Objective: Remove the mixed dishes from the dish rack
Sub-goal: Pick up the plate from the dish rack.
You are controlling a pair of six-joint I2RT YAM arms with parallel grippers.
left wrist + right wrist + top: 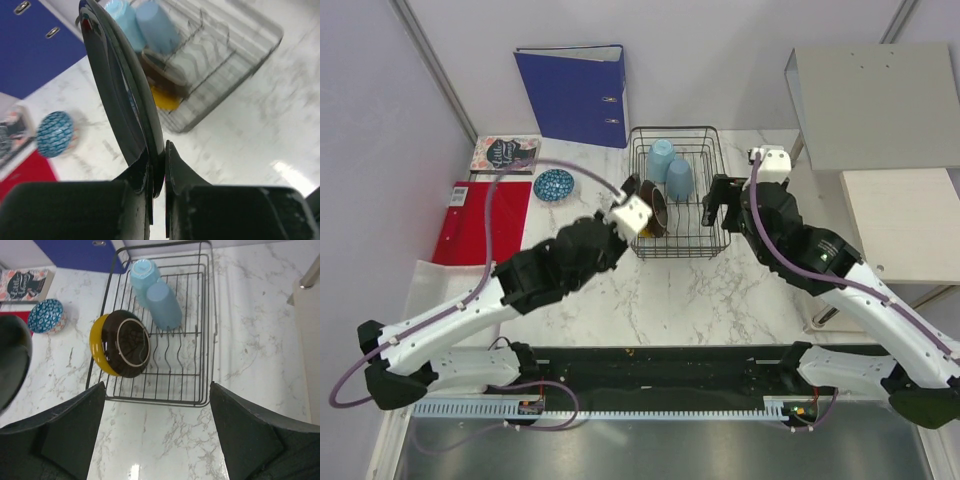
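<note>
Left pincer (159, 160) is clamping a dark plate (120, 90) edge-up just left of the dish rack (700, 225); right pincer (157, 390) is hovering spread.

The bench (650, 290) is white marble with grey veins. The rack (180, 360) at centre frame is black wire. The two cups (162, 302) in its upper part are plain pale blue. The yellow plate (100, 347) at its left shows a dark brown back with a pale ring. At far left, the bowl (46, 316) is blue with a fine white net pattern. The dark plate (125, 95) is glossy black, with a touch of red at its upper rim. Upper left stands a deep blue binder (575, 95). Below it lie a dark book (505, 152) bordered in pink flowers and a red folder (480, 225). The arms (570, 260) are black with white parts, and their cables (490, 215) are purple.
</note>
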